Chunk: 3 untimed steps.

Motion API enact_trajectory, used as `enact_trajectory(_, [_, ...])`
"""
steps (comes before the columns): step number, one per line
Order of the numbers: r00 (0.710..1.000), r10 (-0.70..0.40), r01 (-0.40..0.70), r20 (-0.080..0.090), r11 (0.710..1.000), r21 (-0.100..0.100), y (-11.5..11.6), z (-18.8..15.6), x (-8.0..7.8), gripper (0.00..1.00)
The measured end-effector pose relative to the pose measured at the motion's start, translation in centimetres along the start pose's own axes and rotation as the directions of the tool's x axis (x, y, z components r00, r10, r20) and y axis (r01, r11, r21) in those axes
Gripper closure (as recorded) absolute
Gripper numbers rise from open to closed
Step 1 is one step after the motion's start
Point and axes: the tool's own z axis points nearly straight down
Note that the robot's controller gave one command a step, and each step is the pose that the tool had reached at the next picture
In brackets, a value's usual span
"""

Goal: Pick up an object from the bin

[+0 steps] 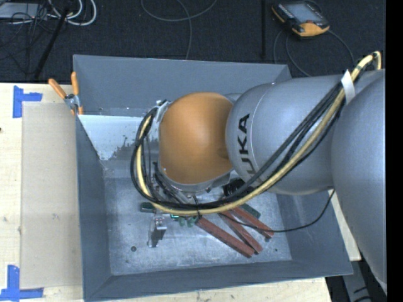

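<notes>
Grey metal bin (116, 222) holds reddish-brown sticks (238, 240) beside the tool (155, 233), whose opening cannot be told.

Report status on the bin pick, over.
Gripper low over bin floor. Brown sticks apart from it, on the arm's side. Arm covers their upper ends.

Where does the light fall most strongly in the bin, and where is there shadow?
Camera view: a bright patch lies on the far left wall of the bin; the floor looks darker under the arm, around the brown sticks; the orange cover carries a soft sheen.
</notes>
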Motion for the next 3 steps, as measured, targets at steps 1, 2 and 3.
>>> enact_trajectory(1, [1.000,0.003,-0.003,0.007,1.000,-0.002,-0.1,-0.3,-0.2,0.00])
enact_trajectory(2, [0.999,-0.045,0.045,0.010,0.999,-0.002,-1.6,0.7,-3.6,0.00])
enact_trajectory(3, [0.978,-0.208,0.208,0.014,0.978,-0.003,-3.2,10.8,-6.0,1.00])
